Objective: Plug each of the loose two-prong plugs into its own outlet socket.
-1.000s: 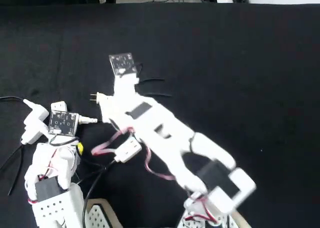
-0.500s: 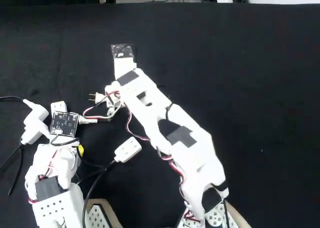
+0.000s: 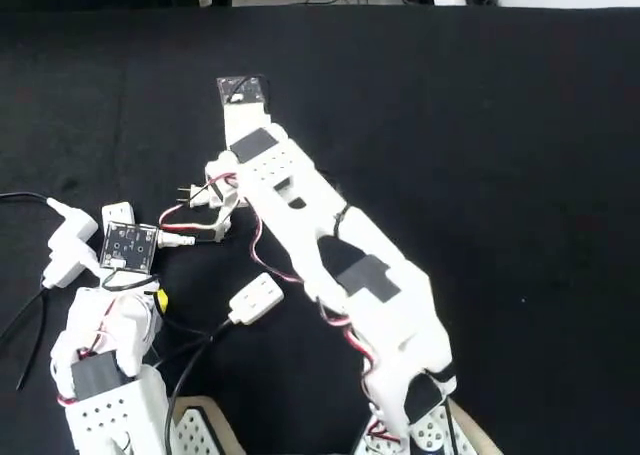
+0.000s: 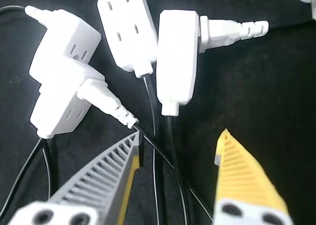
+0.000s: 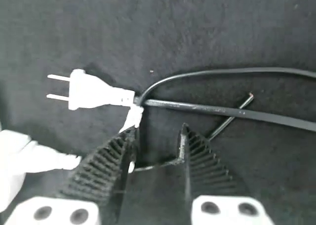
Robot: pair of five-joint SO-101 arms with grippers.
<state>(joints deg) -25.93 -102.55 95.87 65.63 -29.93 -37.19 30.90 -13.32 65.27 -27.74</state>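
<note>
Over the middle of the black table [image 3: 500,175], my right arm [image 3: 330,255] is stretched out. My right gripper [image 5: 157,135] sits low above the cloth with its fingers apart and nothing between them. The loose two-prong plug [image 5: 88,92] lies flat on the cloth just beyond one fingertip, prongs pointing to my left, seated in no socket. Beside it, black cords [image 5: 222,111] cross the cloth. My left gripper [image 4: 180,142] has its grey and yellow fingers apart, holding nothing, above a cluster of white outlet blocks [image 4: 127,29]. One long block [image 4: 177,57] carries a white plug [image 4: 232,27] at its end; how deep it sits I cannot tell. A separate outlet socket [image 3: 256,298] lies on the table between my two arms, apart from the loose plug.
</note>
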